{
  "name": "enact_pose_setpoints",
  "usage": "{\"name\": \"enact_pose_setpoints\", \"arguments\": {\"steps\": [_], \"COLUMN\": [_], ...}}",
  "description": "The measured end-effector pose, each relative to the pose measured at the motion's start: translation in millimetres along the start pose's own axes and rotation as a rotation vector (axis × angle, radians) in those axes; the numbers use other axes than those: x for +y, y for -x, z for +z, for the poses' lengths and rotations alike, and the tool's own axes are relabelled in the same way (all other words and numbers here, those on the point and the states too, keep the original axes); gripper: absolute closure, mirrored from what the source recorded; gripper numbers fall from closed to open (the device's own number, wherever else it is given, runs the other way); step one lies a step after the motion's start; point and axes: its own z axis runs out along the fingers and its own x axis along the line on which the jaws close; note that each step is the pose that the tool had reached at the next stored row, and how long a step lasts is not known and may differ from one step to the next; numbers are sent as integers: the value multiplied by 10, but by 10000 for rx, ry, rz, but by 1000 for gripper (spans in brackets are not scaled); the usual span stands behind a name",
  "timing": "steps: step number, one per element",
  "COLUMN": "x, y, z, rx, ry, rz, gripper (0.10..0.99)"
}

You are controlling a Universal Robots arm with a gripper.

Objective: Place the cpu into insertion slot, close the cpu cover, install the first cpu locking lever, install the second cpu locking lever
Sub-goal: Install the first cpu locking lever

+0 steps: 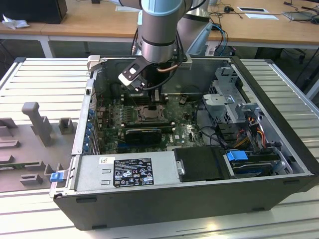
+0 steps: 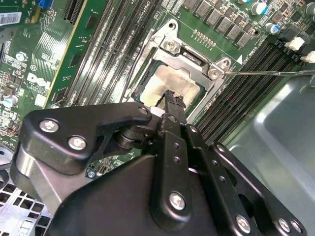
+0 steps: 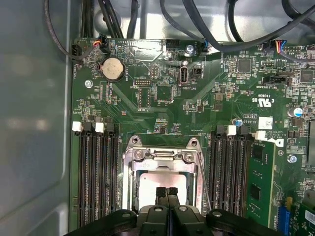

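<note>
Cpu (image 3: 151, 183) (image 2: 179, 81): found seated flat in the insertion slot (image 3: 129, 173), pale top showing in both wrist views. Judged step one done. Saw the cpu cover (image 3: 162, 166) lying down over the slot, framing the chip through its window; could not confirm it was fully seated. Found the gripper (image 3: 167, 191) directly above the slot, jaws pinched together with nothing between them, tips at the chip's edge. Touching or just clear, could not tell. Read that as pressing on the cover, not carrying anything. Spotted one locking lever (image 2: 270, 73) in the second wrist view as a thin rod sticking out sideways from the slot's corner, well off the rim. Judged it unlatched. Could not tell the other lever's state. Counted as left: both levers, possibly final seating of the cover.
</note>
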Motion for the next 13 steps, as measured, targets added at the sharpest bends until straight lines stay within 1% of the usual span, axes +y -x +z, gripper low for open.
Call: {"name": "enact_pose_setpoints", "arguments": {"steps": [8,11,13], "x": [-1,-1,-1], "y": [-2,-3,-5], "z": [-59,-96,-148], "rx": [0,-2,-10], "ry": [0,0,0], "rz": [0,-1,0], "gripper": [980,980,980]}}
